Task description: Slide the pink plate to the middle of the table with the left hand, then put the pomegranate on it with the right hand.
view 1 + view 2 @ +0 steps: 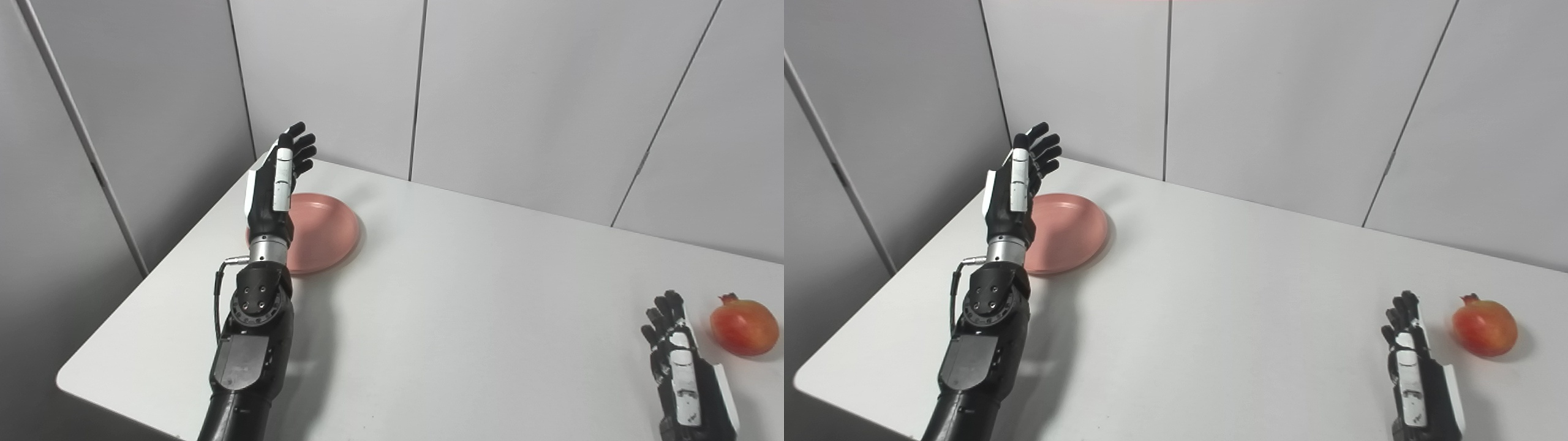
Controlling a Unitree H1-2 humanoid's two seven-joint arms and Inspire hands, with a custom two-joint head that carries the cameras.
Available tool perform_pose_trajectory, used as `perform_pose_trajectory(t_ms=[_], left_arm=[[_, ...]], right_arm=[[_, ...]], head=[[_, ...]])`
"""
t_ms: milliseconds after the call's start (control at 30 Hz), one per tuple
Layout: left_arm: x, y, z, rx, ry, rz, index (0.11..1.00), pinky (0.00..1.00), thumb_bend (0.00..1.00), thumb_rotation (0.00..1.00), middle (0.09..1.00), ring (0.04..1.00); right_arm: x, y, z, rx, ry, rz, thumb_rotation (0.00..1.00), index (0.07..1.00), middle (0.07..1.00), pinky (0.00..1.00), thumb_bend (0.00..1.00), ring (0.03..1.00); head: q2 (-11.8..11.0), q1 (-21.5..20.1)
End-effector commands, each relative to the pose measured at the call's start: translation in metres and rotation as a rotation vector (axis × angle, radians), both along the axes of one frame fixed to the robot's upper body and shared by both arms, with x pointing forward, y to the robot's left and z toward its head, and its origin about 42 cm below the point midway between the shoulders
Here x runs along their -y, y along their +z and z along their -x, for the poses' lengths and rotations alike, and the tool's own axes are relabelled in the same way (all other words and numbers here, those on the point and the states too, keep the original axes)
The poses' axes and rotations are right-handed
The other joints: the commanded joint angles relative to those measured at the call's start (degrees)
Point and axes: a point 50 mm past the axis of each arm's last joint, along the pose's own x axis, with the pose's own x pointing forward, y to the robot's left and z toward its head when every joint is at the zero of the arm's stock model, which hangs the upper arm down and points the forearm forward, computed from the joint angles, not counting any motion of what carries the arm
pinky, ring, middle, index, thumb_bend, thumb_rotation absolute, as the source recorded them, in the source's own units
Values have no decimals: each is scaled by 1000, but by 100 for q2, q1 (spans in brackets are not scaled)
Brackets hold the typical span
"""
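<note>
Our left hand is raised at the plate's left edge, fingers spread, empty. The plate (light, stiff, probably slick) sits at the far left; we'd push its rim. Our right hand, open, rests beside the pomegranate.

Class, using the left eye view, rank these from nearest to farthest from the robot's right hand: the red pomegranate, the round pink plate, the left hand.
1. Red pomegranate, just beside it at right.
2. Round pink plate, far left.
3. Left hand, raised at the plate's far-left edge.
</note>
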Motion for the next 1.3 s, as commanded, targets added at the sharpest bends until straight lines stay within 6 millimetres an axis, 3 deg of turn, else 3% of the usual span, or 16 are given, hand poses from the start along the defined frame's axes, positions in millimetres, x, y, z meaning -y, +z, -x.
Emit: perform_pose_trajectory(t_ms=[0,500,867,1267], left_arm=[[-16,28,-8,77,46,-69,759,763,821,1000,772,779],[-62,8,-2,-8,223,-135,739,730,815,1000,740,742],[-82,-12,0,-55,253,-87,763,760,767,1000,766,778],[-90,-35,-5,-101,235,-30,799,786,751,1000,805,805]], right_arm=[[0,3,1,46,3,-12,911,1000,1000,1000,579,1000],[6,7,4,30,14,-19,965,1000,1000,1000,515,1000],[7,12,6,26,20,-28,969,1000,1000,1000,475,1000],[7,14,9,20,30,-35,945,1000,1000,1000,469,1000]], head=[[-13,18],[-33,286],[-29,381],[-29,407]])
